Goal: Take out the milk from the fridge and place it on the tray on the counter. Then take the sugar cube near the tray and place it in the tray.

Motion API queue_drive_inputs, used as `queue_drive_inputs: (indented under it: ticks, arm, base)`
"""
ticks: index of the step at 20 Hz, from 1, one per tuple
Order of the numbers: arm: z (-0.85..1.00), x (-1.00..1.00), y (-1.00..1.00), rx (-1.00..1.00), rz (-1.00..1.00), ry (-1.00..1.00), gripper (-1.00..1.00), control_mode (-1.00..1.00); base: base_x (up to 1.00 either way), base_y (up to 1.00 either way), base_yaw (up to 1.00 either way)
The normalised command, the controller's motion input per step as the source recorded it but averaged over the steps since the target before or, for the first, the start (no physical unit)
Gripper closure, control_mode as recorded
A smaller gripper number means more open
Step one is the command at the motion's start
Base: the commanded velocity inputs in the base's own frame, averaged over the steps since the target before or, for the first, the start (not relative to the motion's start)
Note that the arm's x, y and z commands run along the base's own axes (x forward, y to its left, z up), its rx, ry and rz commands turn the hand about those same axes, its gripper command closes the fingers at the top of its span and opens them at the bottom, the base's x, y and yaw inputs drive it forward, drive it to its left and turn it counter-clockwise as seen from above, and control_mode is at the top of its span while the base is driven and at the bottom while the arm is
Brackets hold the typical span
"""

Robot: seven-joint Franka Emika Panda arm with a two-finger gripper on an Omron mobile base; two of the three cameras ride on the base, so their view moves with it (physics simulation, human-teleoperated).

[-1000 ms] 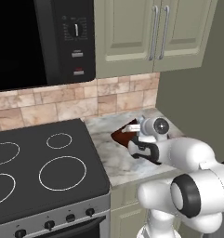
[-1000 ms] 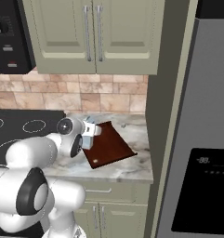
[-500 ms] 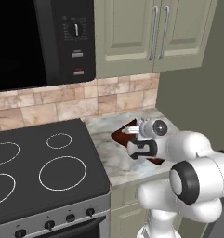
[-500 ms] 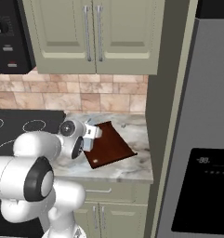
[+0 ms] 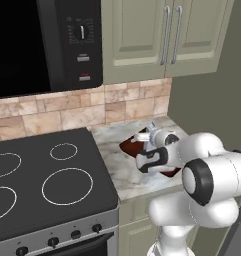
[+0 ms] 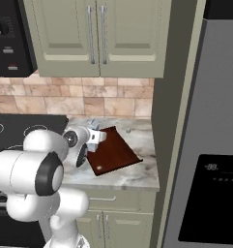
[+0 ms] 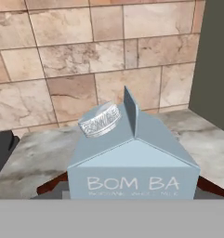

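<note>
The milk (image 7: 132, 158) is a pale blue-grey carton with a gabled top and a ribbed cap, close up in the hand view. My gripper (image 6: 92, 140) is shut on it over the left end of the dark red-brown tray (image 6: 115, 155). The tray's corners (image 7: 48, 186) show beside the carton's base, and I cannot tell whether the carton touches the tray. The fingertips are hidden. In the left base view the carton's pale top (image 5: 143, 136) shows just beyond the hand. A tiny pale speck, probably the sugar cube (image 6: 128, 130), lies on the counter (image 6: 137, 174) behind the tray. The fridge (image 6: 210, 145) stands shut at the right.
The black stovetop (image 5: 42, 175) adjoins the counter on the left, under a black microwave (image 5: 42, 40). Olive-beige wall cabinets (image 6: 96, 34) hang above, and a tiled backsplash (image 7: 85, 60) rises right behind the tray. A dark side panel (image 7: 211, 60) closes the counter's right end.
The hand with the carton has tilted, its back end lower, with the fingers almost in place over the tray, and the arm's elbow has swung round. The tray has not moved.
</note>
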Motion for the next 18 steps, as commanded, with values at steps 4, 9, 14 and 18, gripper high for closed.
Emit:
queue_drive_inputs:
  ticks: [4,9,14,18]
  arm:
    - [-0.15,0.17,0.00,0.00,0.00,0.01,1.00,-1.00]
    - [-0.14,0.02,0.00,0.00,0.00,0.02,1.00,-1.00]
    - [-0.30,0.00,0.00,0.00,0.00,0.00,1.00,-1.00]
    - [-0.26,0.00,0.00,0.00,0.00,0.00,1.00,-1.00]
  base:
    - [0.00,0.00,0.00]
    - [0.00,0.00,0.00]
    - [0.00,0.00,0.00]
    - [0.00,0.00,0.00]
